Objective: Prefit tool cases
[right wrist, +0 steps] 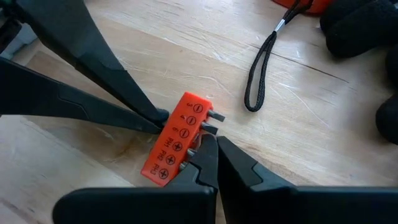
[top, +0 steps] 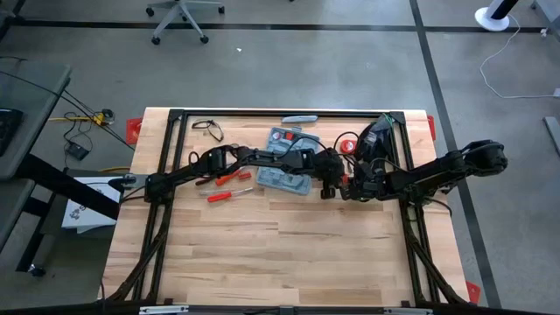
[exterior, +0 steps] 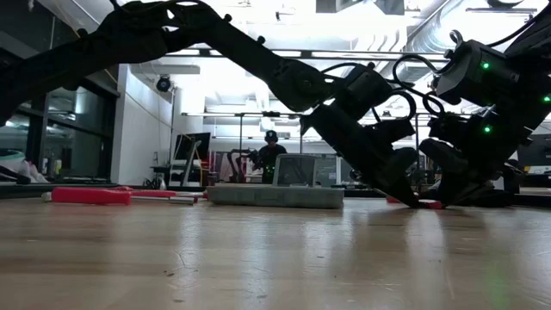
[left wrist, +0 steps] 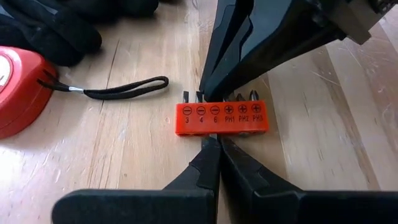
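An orange bit holder (left wrist: 221, 121), marked 3, 4, 6, PH1, PH2, PH3, lies flat on the table, with its bits pointing away from my left gripper. My left gripper (left wrist: 214, 149) is shut at the holder's plain long edge. My right gripper (right wrist: 210, 142) is shut at the opposite edge, where the bits are. In the high view both meet at the table's middle right, my left gripper (top: 332, 182) beside my right gripper (top: 347, 188). The blue-grey tool case (top: 287, 162) lies open on the table just left of them. My left gripper touches the middle of the holder's plain long edge (left wrist: 214, 134) with its shut fingertips (left wrist: 208, 155), slanting down from the table's left. The holder lies flat on the table. My right gripper sets its shut fingertips (right wrist: 205, 149) against the bit-side edge (right wrist: 194, 138), among the bits, slanting down from the table's right.
A red tape measure (left wrist: 18, 87) with a black wrist strap (left wrist: 118, 90) and black gloves (top: 376, 136) lie just beyond the holder. Two red-handled screwdrivers (top: 226, 185) lie left of the case. A slim grey-blue bar (top: 299, 118) and glasses (top: 207, 129) lie at the far edge.
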Tool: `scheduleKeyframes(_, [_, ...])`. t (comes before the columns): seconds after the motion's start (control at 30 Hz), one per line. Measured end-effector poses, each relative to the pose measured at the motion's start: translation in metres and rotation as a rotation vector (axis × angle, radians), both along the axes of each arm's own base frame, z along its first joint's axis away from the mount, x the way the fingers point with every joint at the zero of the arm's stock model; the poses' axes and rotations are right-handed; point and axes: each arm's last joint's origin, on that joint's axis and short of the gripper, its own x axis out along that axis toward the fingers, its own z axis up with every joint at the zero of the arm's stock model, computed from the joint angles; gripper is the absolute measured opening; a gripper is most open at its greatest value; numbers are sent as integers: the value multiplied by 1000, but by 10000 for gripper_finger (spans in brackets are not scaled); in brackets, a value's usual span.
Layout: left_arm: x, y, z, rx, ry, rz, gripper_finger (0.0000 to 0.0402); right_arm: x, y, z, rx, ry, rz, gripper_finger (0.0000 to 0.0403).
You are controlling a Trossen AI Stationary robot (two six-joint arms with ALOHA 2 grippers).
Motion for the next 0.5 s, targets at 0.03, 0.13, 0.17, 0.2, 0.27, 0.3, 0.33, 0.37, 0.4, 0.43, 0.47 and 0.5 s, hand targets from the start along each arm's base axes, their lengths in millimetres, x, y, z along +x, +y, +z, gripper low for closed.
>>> scheduleKeyframes(0.03, [0, 0, 0, 0, 0, 0, 7, 0, 0, 0, 0, 0, 0, 0])
scheduleKeyframes(0.13, [0, 0, 0, 4, 2, 5, 7, 0, 0, 0, 0, 1, 0, 0])
scheduleKeyframes(0.17, [0, 0, 0, 5, 3, 5, 7, 0, 0, 0, 0, 1, 0, 0])
scheduleKeyframes(0.2, [0, 1, 0, 4, 5, 5, 7, 0, 0, 0, 0, 2, 0, 0])
scheduleKeyframes(0.27, [0, 1, 0, 3, 4, 4, 7, 0, 0, 0, 0, 2, 0, 0])
scheduleKeyframes(0.3, [-1, 1, 2, 1, 2, 1, 7, 0, 0, 0, 0, 2, 0, 0])
scheduleKeyframes(0.33, [-1, 0, 3, -1, 6, -5, 7, 0, 0, 0, 0, 2, 0, 0])
scheduleKeyframes(0.37, [-1, 0, 3, -1, 6, -14, 7, 0, 0, 0, 0, 2, 0, 0])
scheduleKeyframes(0.4, [-2, 0, 7, 0, 3, -23, 7, 0, 0, 0, 0, 2, 0, 0])
scheduleKeyframes(0.43, [-2, 0, 7, -1, 12, -25, 8, 0, 0, 0, 0, 2, 0, 0])
scheduleKeyframes(0.47, [-3, 0, 7, -1, 15, -27, 9, 0, 0, 0, 0, 3, 0, 0])
scheduleKeyframes(0.5, [-3, 0, 8, -1, 13, -28, 12, 0, 0, 0, 0, 3, 0, 0])
